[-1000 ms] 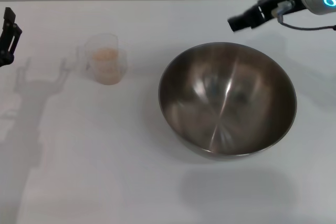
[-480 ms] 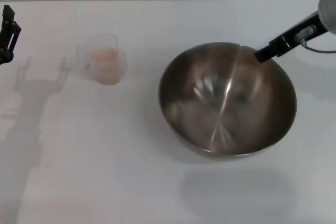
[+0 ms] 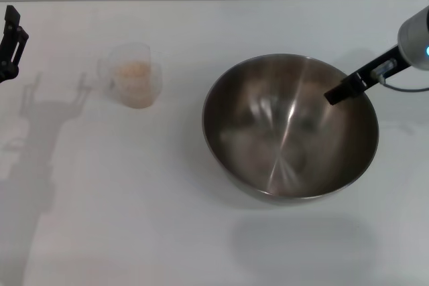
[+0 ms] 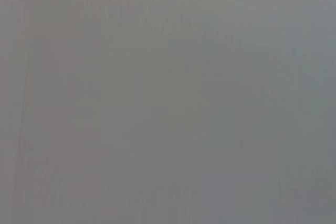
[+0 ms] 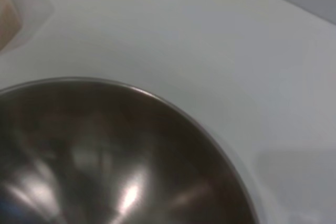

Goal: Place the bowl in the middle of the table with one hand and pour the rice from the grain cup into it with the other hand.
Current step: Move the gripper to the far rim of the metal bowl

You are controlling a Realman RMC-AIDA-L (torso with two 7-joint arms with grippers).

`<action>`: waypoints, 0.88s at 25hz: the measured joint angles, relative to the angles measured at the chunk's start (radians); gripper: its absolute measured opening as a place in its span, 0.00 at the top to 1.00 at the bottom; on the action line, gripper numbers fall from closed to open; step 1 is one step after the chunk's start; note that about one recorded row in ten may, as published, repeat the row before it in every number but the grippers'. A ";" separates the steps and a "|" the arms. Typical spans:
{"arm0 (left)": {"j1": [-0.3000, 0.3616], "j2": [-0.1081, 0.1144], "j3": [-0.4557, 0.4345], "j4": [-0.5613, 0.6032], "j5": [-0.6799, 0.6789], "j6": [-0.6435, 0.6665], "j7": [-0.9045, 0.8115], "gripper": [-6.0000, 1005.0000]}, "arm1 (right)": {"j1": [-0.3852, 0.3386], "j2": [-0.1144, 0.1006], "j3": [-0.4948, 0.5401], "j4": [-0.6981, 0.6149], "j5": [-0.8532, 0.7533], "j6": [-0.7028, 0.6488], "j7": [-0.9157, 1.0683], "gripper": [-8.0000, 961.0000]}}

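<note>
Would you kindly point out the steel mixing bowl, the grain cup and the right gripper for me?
steel mixing bowl (image 3: 268,145), head view, on its shiny inner wall.
grain cup (image 3: 135,75), head view, on its clear side over the rice.
right gripper (image 3: 338,93), head view, at its black tip above the bowl.

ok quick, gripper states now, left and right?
Left gripper: parked at the table's left edge, holding nothing; open.
Right gripper: over the bowl's right rim, nothing visibly held; open or shut cannot be told.

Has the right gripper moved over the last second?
Yes. The right gripper has come down from beyond the bowl's far rim to over its right inside.
</note>
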 joint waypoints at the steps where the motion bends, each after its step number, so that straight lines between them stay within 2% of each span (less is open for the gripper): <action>1: 0.000 0.000 0.000 0.000 0.000 0.000 0.000 0.17 | 0.001 0.000 -0.001 -0.016 0.004 -0.008 -0.002 0.21; 6: -0.001 0.000 0.000 0.001 -0.001 0.000 0.000 0.17 | 0.004 0.002 -0.001 -0.066 0.028 -0.040 -0.010 0.21; 11: -0.004 0.000 0.000 0.001 -0.002 0.000 0.003 0.17 | 0.005 0.003 -0.003 -0.085 0.038 -0.055 -0.022 0.34; 16: -0.009 0.001 0.000 0.000 -0.003 0.000 0.004 0.17 | 0.007 0.003 -0.003 -0.104 0.039 -0.061 -0.036 0.56; 22: -0.011 0.002 0.000 0.002 -0.003 0.000 0.004 0.17 | -0.004 0.003 -0.003 -0.094 0.051 -0.071 -0.052 0.72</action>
